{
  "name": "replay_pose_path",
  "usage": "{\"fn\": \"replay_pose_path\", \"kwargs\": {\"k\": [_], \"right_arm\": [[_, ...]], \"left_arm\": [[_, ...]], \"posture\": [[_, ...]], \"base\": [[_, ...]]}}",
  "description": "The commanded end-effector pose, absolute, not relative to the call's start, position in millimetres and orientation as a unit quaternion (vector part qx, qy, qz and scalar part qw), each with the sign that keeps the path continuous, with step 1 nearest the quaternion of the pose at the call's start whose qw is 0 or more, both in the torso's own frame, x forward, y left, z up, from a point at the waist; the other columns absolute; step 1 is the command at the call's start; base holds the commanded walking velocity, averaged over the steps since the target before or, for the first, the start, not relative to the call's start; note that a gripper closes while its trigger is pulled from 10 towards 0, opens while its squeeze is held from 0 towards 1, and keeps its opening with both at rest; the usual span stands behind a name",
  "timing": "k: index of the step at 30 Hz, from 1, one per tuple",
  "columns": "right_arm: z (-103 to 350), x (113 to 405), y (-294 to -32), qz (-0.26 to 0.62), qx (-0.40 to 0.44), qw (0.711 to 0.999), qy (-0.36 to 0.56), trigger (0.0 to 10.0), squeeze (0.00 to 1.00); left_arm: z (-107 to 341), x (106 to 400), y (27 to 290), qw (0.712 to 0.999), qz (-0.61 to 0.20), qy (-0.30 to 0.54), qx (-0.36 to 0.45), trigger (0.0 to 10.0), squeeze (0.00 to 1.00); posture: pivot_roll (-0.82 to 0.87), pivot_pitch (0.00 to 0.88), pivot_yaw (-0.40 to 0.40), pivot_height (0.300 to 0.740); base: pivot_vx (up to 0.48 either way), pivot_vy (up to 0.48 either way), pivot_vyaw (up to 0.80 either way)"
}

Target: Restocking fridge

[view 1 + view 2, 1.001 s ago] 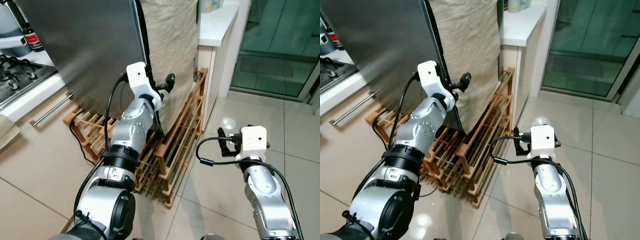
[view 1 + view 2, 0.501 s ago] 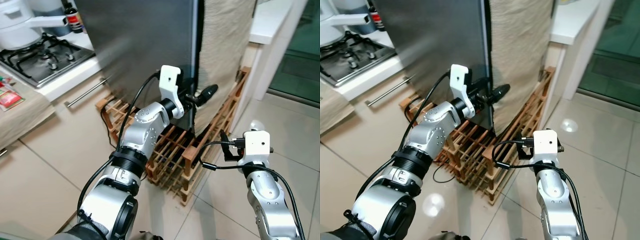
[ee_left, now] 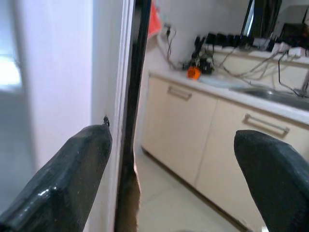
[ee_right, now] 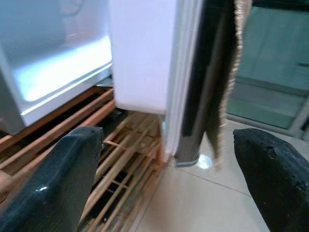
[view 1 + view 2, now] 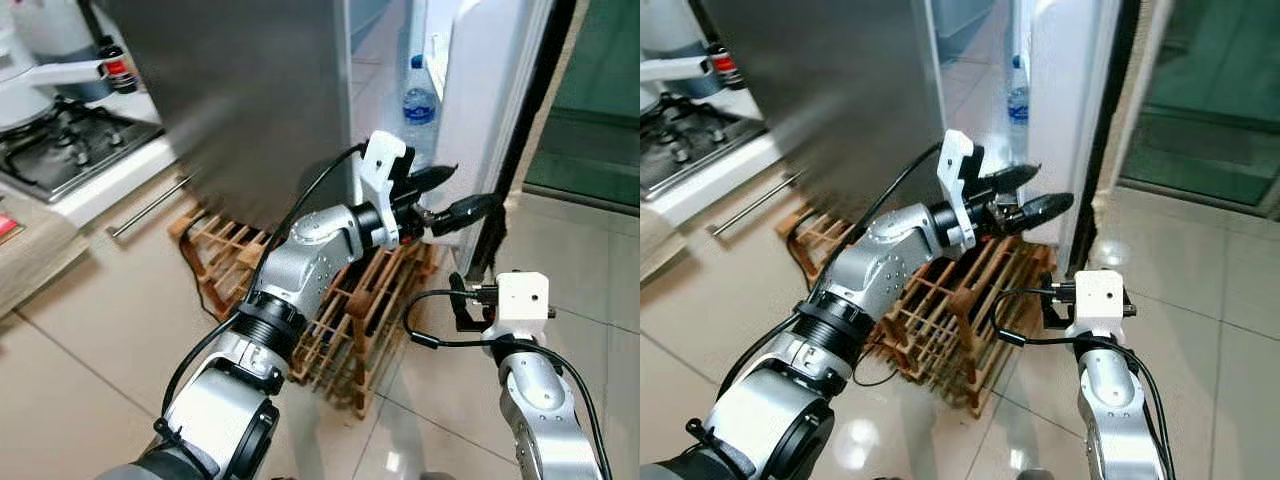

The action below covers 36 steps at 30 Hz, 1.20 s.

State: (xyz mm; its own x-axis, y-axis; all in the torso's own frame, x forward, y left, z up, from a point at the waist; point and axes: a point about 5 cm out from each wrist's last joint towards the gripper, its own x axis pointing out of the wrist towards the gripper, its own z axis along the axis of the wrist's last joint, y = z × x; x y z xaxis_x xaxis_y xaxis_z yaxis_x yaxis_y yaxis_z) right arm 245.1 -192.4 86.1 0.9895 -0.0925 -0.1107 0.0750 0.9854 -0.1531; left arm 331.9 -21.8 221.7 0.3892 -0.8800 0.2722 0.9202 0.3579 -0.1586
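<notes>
The steel fridge [image 5: 250, 100] stands with its door [image 5: 480, 120] swung open, white inner side showing. A water bottle [image 5: 420, 100] with a blue cap sits in the door shelf. My left gripper [image 5: 468, 192] is open at the door's free edge. In the left wrist view that edge with its black seal [image 3: 130, 121] runs close by one of the fingers [image 3: 72, 164]. Lower down, my right gripper [image 4: 166, 159] is open and holds nothing. It faces the door's bottom corner and the lit fridge bottom [image 4: 58, 72].
A wooden slatted rack [image 5: 350, 300] lies on the tile floor under the fridge. At the left are a gas hob [image 5: 60, 140] and a red-labelled bottle [image 5: 115, 65]. Beige cloth [image 4: 227, 72] hangs on the door's outer side. A glass door [image 5: 590, 100] is at the right.
The fridge door has swung open, showing the white inside and the bottle. My left gripper moved right along with the door edge. The camera view has also shifted.
</notes>
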Motion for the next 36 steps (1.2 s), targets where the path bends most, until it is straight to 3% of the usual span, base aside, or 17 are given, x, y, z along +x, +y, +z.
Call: {"fn": "replay_pose_path", "kwargs": {"k": [1, 3, 6, 10, 16, 22, 27, 36], "right_arm": [[96, 250, -189, -0.041, -0.065, 0.996, 0.037, 10.0, 0.00], [97, 250, -189, -0.042, -0.063, 0.997, 0.035, 10.0, 0.00], [101, 254, -189, -0.041, -0.059, 0.997, 0.030, 10.0, 0.00], [107, 268, -188, -0.033, -0.052, 0.998, 0.021, 10.0, 0.00], [111, 284, -180, -0.001, -0.032, 0.999, 0.018, 10.0, 0.00], [113, 297, -172, 0.021, 0.029, 0.999, 0.021, 10.0, 0.00], [118, 308, -160, 0.055, 0.095, 0.994, 0.017, 10.0, 0.00], [123, 319, -152, 0.092, 0.078, 0.993, 0.016, 10.0, 0.00]], "left_arm": [[218, 325, -28, 0.832, -0.512, -0.063, -0.203, 10.0, 0.00], [214, 329, -17, 0.845, -0.489, -0.060, -0.207, 10.0, 0.00], [203, 342, 22, 0.883, -0.400, -0.042, -0.241, 10.0, 0.00], [177, 350, 123, 0.954, -0.191, -0.050, -0.227, 10.0, 0.00], [155, 326, 182, 0.986, -0.042, -0.039, -0.154, 10.0, 0.00], [150, 313, 196, 0.990, 0.012, -0.030, -0.136, 10.0, 0.00], [150, 310, 185, 0.997, 0.002, -0.022, -0.070, 10.0, 0.00], [149, 305, 168, 0.996, 0.005, -0.010, -0.089, 10.0, 0.00]], "posture": [[-0.26, 0.000, 0.171, 0.740], [-0.24, 0.000, 0.169, 0.740], [-0.22, 0.000, 0.165, 0.740], [-0.17, 0.000, 0.139, 0.740], [-0.09, 0.000, 0.096, 0.740], [-0.04, 0.000, 0.074, 0.740], [-0.02, 0.000, 0.058, 0.740], [0.01, 0.000, 0.010, 0.740]], "base": [[0.000, 0.000, 0.00], [0.000, 0.000, 0.00], [0.000, 0.000, 0.00], [0.000, 0.000, 0.71], [0.000, 0.000, 0.63], [0.000, 0.000, 0.61], [0.000, 0.000, 0.61], [0.000, -0.155, 0.60]]}}
